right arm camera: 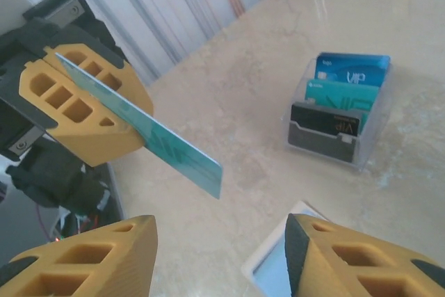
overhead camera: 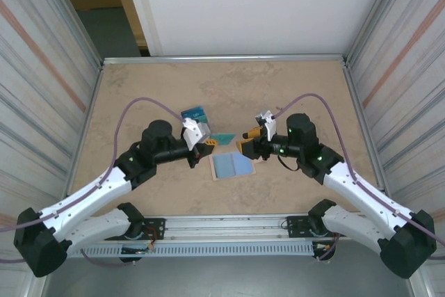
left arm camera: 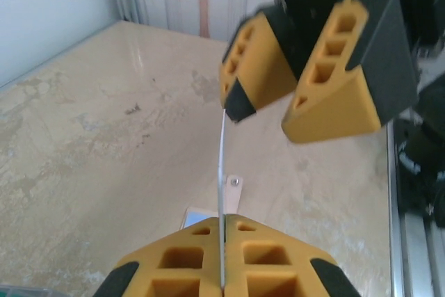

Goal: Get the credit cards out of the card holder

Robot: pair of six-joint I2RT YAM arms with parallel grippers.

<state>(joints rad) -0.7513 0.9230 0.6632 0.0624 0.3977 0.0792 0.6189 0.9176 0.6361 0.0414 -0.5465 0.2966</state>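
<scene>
Over the open card holder (overhead camera: pixel 231 165), laid flat on the table (overhead camera: pixel 139 88), a teal credit card (overhead camera: pixel 224 138) is clamped by the left gripper (overhead camera: pixel 206 145). The right gripper (overhead camera: pixel 248 141) is seen parted just beside the card's free end

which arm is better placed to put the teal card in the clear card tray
Left. The left end effector is shut on the teal card, and the clear card tray stands nearer that arm. The right end effector is open, holding nothing.
</scene>
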